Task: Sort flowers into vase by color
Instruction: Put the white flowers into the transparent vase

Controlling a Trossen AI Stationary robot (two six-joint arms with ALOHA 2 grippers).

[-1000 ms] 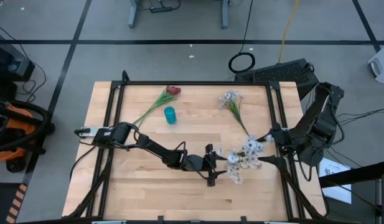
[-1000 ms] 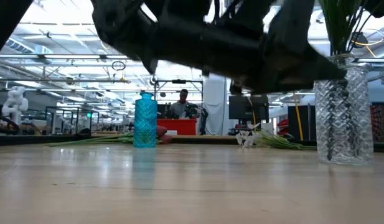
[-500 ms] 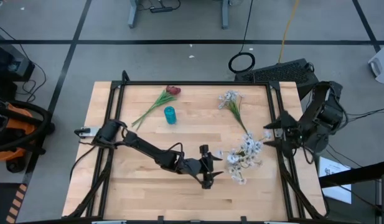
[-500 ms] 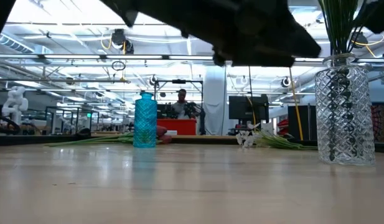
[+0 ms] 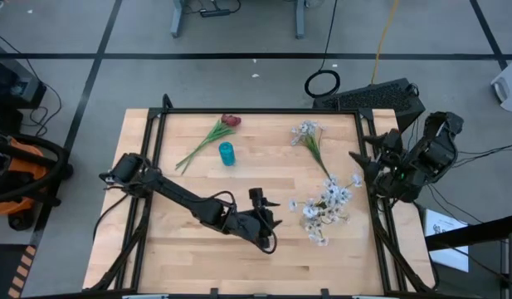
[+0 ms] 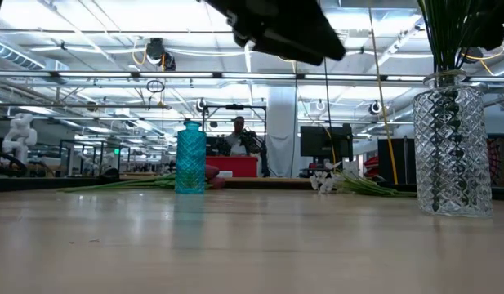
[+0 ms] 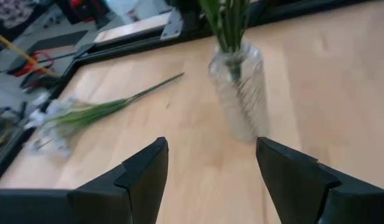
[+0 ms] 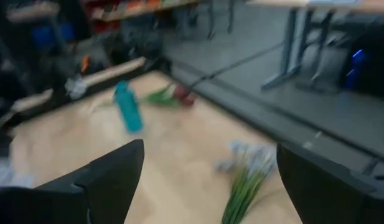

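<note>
A clear cut-glass vase (image 6: 452, 151) stands upright on the table's right half and holds white-blossomed stems (image 5: 326, 206). Another white spray (image 5: 309, 137) lies flat near the far edge. A dark red bud flower (image 5: 229, 121) lies by its stem beside a small blue vase (image 5: 227, 153), which stands upright. My left gripper (image 5: 270, 221) hovers open to the left of the clear vase (image 7: 241, 93), pointing at it and touching nothing. My right gripper (image 5: 363, 160) is open at the table's right edge, above the rail.
A black frame rail (image 5: 256, 110) runs round the table. Bare wood lies along the near edge and between the two vases. The left arm (image 6: 276, 28) passes overhead in the low view. A person (image 6: 239, 135) sits far off in the room behind.
My left gripper has drawn back from the clear vase toward the table's left and has risen. My right gripper has pulled away from the vase's blossoms toward the far edge and lifted. The white stems stay standing in the clear vase.
</note>
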